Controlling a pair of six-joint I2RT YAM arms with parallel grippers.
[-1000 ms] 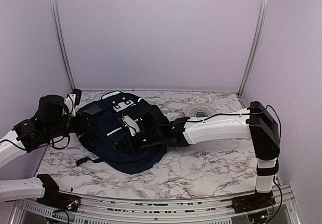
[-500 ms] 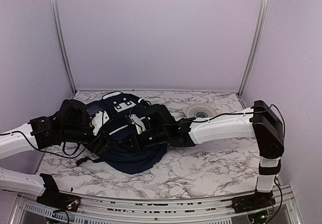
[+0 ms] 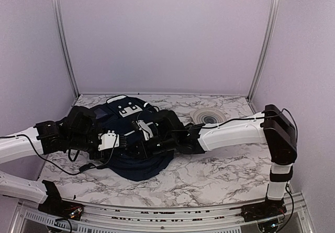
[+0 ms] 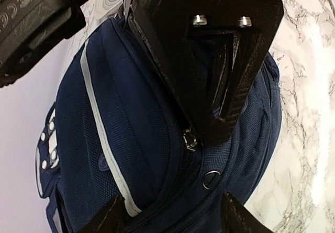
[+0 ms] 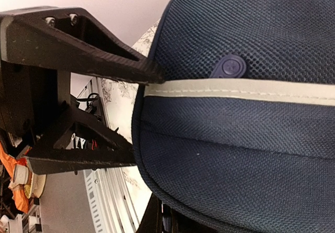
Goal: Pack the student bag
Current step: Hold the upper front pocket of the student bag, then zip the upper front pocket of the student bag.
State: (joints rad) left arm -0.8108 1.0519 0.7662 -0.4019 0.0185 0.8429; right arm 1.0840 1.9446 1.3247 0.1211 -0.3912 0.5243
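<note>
The student bag (image 4: 131,118) lies on the desk (image 4: 309,112), under both end effectors. The right end effector (image 4: 217,131) is clenched, its tip at the zipper slider (image 4: 190,139); whether it pinches the pull I cannot tell. The left end effector (image 4: 175,214) is released, its jaws spread over fabric just beside that slider. The step looks like working the zipper; next, the left should probably clamp the fabric to brace it

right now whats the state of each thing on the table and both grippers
student bag: lying flat, zip looks closed
left gripper: open, over the bag
right gripper: shut, tip at the zip pull
round grey object: lying flat, apart from the bag
</note>
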